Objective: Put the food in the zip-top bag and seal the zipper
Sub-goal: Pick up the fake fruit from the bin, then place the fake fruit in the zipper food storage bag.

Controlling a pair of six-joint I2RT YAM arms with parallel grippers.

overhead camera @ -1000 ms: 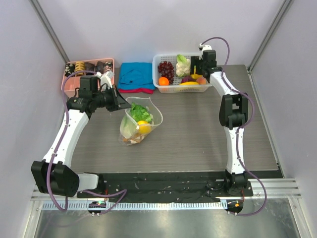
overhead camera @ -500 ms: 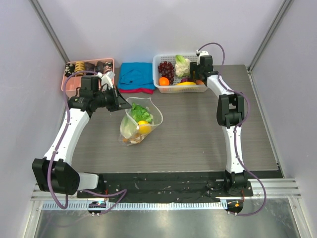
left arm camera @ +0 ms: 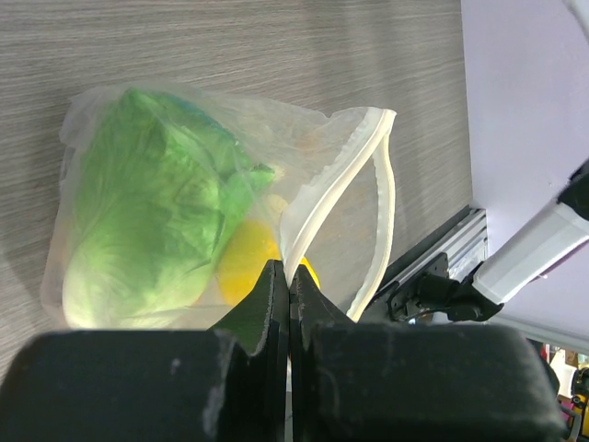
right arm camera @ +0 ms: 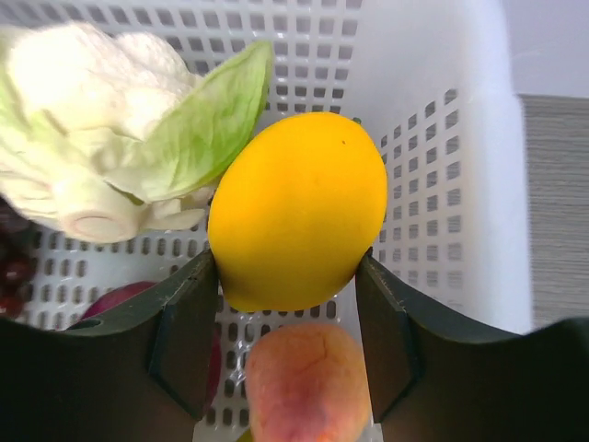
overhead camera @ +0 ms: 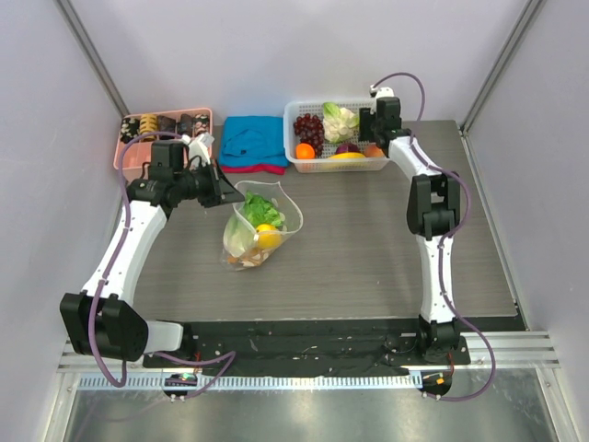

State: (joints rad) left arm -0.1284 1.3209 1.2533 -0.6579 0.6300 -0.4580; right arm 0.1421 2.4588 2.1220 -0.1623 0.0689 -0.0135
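No legible text, label, brand, number or sign found in any view.

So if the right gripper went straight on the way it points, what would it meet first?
The right gripper would meet the yellow fruit first: it sits between the jaws. Behind it is the lattice of the white basket, though depth is unclear.
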